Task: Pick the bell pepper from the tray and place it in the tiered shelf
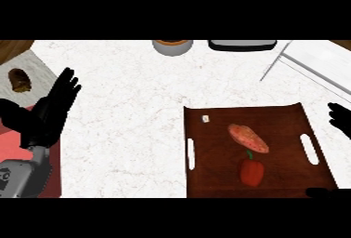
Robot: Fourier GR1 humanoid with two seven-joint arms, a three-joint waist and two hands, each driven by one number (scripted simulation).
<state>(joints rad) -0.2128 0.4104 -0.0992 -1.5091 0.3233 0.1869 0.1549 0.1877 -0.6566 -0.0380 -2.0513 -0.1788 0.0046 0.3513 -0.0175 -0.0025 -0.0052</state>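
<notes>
On the tray (pixel 212 186) – a red, green-stemmed bell pepper (pixel 251 172); left hand (pixel 51 114) open.

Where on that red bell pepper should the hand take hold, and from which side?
Probably around the bell pepper's red body, coming from above: it lies flat on the tray, its thin green stem toward the far side, offering little to hold.

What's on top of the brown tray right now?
On the tray lie a red bell pepper, a pinkish-orange food piece and a small white item. Its near right corner is hidden by my black right hand.
</notes>
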